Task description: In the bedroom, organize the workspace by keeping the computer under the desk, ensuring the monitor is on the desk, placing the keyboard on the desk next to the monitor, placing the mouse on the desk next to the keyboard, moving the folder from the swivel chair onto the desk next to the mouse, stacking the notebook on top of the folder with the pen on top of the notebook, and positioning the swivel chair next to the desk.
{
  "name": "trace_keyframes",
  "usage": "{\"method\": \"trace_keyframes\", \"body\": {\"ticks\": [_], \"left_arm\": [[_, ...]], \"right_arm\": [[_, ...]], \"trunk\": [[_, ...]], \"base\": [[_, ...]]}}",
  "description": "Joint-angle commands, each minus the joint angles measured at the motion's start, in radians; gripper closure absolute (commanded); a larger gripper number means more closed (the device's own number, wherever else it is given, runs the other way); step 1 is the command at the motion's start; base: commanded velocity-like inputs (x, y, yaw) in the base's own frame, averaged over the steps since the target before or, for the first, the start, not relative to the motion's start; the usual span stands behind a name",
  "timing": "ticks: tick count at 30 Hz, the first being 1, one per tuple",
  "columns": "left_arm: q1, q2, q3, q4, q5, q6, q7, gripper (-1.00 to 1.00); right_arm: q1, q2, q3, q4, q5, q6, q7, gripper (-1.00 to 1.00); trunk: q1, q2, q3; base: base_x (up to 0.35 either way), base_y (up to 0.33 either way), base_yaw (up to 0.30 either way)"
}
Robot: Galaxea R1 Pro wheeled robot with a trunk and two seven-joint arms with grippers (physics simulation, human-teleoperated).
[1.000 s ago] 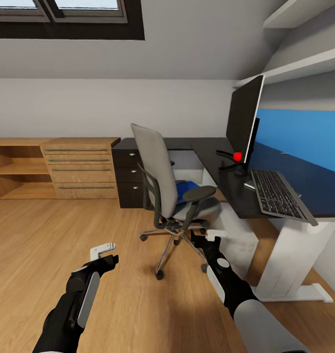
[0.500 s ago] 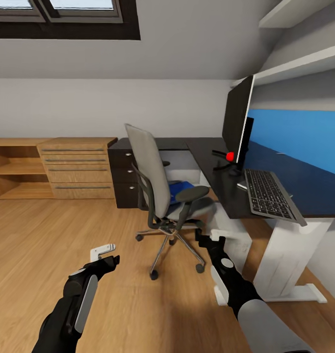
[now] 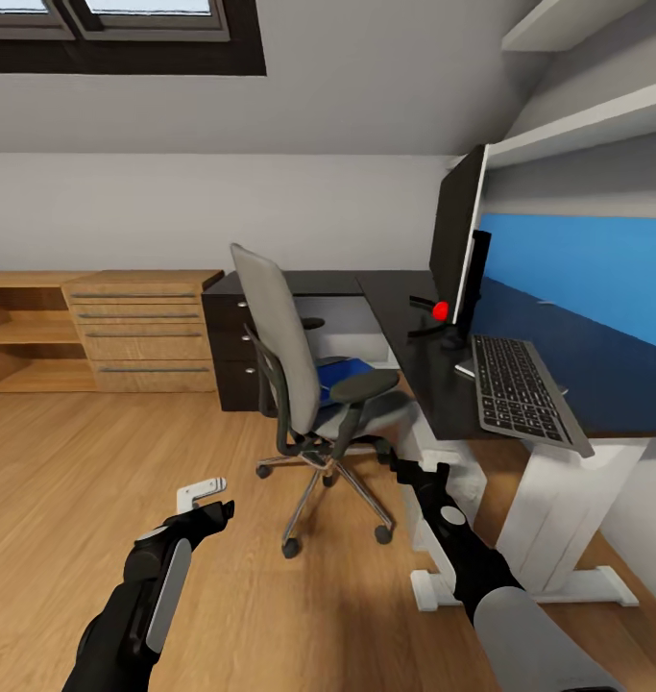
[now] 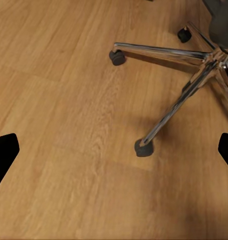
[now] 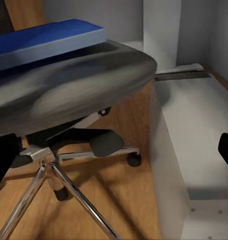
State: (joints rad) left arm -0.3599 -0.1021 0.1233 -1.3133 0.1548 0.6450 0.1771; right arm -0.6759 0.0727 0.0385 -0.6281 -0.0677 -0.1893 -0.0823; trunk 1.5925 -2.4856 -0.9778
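Folder [image 3: 339, 371] lies flat on the chair [image 3: 313, 384] seat, chair just beside the table [image 3: 414, 346]. Monitor [image 3: 457, 235] and keyboard [image 3: 520, 389] on the table. Both claws, left [image 3: 212, 500] and right [image 3: 404, 468], spread and empty, held low near the chair, presumably approaching for the folder.

The swivel chair's [image 4: 194, 75] chrome star base stands on the light wood floor [image 4: 68, 125], three of its black castors resting on the boards. The left gripper's [image 4: 114, 155] dark fingertips [image 4: 3, 152] hang well apart above bare floor, touching nothing.
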Motion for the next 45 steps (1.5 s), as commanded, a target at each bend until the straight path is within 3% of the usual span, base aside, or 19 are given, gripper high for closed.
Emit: {"method": "trace_keyframes", "body": {"ticks": [1, 25, 45], "left_arm": [[-0.001, -0.001, 0.001, -0.001, 0.011, 0.004, 0.007, -1.0], [-0.001, 0.001, 0.002, 0.0, 0.011, 0.005, 0.007, -1.0], [-0.001, 0.001, 0.002, 0.0, 0.011, 0.005, 0.007, -1.0]], "right_arm": [[-0.001, -0.001, 0.004, 0.001, -0.007, -0.004, -0.005, -1.0], [-0.001, -0.001, 0.004, -0.001, -0.007, -0.004, -0.005, -1.0], [-0.001, 0.001, 0.004, -0.001, -0.007, -0.004, -0.005, -1.0]], "trunk": [[0.0, 0.0, -0.001], [0.0, 0.0, -0.001], [0.0, 0.0, -0.001]], "base": [[0.001, -0.037, 0.0], [0.118, 0.033, 0.0], [0.008, 0.028, 0.052]]}}
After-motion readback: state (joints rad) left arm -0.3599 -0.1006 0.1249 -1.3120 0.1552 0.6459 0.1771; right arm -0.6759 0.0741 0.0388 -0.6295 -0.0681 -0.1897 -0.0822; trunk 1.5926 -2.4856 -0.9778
